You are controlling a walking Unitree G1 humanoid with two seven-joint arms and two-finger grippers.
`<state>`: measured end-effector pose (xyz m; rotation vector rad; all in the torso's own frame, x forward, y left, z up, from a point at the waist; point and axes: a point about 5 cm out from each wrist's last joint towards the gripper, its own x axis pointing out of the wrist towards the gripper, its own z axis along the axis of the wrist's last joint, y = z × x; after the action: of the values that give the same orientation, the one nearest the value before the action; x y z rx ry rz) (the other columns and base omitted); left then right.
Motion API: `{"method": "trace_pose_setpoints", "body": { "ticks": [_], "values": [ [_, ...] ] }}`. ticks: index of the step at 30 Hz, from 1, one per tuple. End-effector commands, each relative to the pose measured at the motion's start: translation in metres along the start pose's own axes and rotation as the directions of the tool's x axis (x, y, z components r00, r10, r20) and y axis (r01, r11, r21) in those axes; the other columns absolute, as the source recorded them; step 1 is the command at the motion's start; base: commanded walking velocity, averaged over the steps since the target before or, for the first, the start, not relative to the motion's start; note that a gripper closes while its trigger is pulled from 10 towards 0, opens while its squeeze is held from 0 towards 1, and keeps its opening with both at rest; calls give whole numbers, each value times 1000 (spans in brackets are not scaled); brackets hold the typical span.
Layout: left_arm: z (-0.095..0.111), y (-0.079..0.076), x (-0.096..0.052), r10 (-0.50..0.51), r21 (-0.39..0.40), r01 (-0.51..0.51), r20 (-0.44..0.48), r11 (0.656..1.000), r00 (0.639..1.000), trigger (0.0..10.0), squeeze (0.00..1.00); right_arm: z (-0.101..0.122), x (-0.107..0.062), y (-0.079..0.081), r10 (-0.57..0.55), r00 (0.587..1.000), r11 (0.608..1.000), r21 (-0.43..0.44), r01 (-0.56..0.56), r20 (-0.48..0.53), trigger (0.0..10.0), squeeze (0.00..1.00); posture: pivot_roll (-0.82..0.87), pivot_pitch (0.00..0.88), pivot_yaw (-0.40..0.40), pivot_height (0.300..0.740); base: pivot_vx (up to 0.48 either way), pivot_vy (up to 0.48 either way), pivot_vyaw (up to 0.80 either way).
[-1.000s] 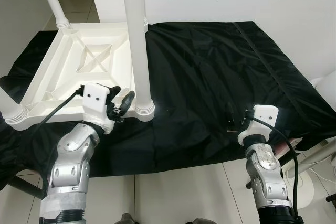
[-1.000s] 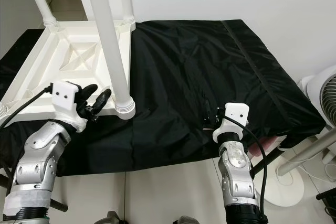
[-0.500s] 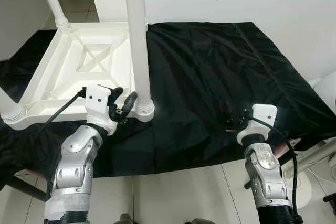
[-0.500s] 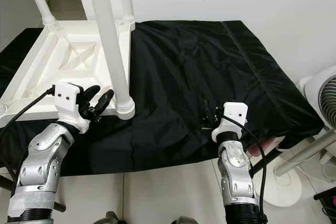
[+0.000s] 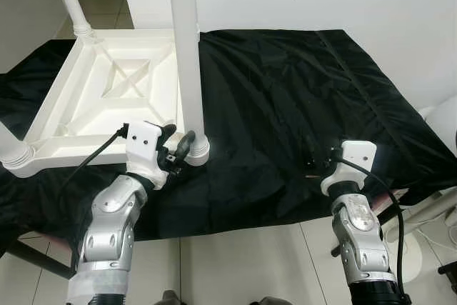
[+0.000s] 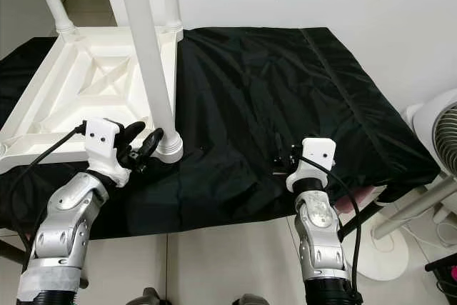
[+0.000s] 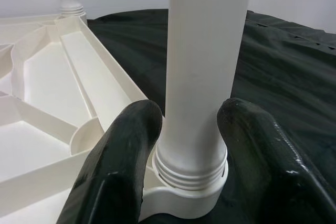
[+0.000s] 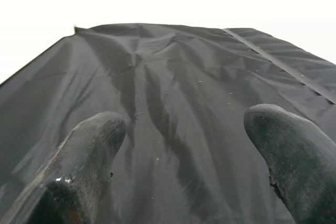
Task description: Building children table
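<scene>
Grippers, two of them, are working over one black cloth [image 5: 285, 105] with one upturned white table [image 5: 107, 98].

Nearest, the left gripper [image 5: 177, 149] is reaching forward from a bent silver arm, its two black fingers [image 7: 118, 166] spread and sitting either side of the near table leg [image 7: 202, 72], right at the threaded collar where the leg is meeting the corner socket; the fingers are lying against or just beside the leg, and firm contact cannot be told. The right gripper [image 6: 284, 156] is hovering low over the cloth, well apart from the table, its fingers [image 8: 84, 156] wide open with bare cloth between them. Beyond the left jaws, three more legs are standing at the other corners. One white fan [image 6: 439, 141] is standing off to the right.
</scene>
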<state>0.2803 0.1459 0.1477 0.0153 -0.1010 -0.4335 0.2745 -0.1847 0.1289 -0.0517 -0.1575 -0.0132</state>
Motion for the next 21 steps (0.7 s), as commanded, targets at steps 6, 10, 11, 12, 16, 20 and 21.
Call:
{"method": "trace_pose_setpoints", "body": {
  "ticks": [6, 10, 11, 12, 16, 20, 21],
  "values": [
    [2, 8, -6, 131, 53, -132, 13, 990, 991, 10000, 0, 2, 0, -3, 10, 1000, 1000, -29, -10, 10, 10000, 0, -93, 33, 3, 740, 0, 0, 0],
    [5, 12, -9, 146, 64, -147, 24, 987, 989, 10000, 0, 2, -1, -4, 11, 1000, 1000, -26, -10, 4, 10000, 0, -90, 42, 1, 740, 0, 0, 0],
    [7, 14, -11, 153, 62, -155, 29, 986, 988, 10000, 0, 1, -1, -4, 12, 1000, 1000, -23, -11, 3, 10000, 0, -90, 42, 1, 740, 0, 0, 0],
    [9, 15, -12, 158, 60, -160, 35, 985, 987, 10000, 0, 1, -1, -4, 12, 1000, 1000, -22, -12, 1, 10000, 0, -90, 42, 1, 740, 0, 0, 0],
    [11, 21, -15, 167, 72, -169, 38, 983, 985, 10000, 0, 1, -2, -5, 14, 1000, 1000, -24, -14, -2, 10000, 0, -86, 44, 1, 740, 0, 0, 0],
    [10, 30, -16, 214, 81, -217, 37, 973, 976, 10000, 0, 1, -1, -4, 19, 1000, 1000, -24, -19, -3, 10000, 0, -82, 48, 1, 740, 0, 0, 0],
    [11, 34, -16, 241, 83, -243, 40, 966, 970, 10000, 0, 1, -1, -4, 21, 1000, 999, -24, -21, -3, 10000, 0, -82, 48, 1, 740, 0, 0, 0]
  ]
}}
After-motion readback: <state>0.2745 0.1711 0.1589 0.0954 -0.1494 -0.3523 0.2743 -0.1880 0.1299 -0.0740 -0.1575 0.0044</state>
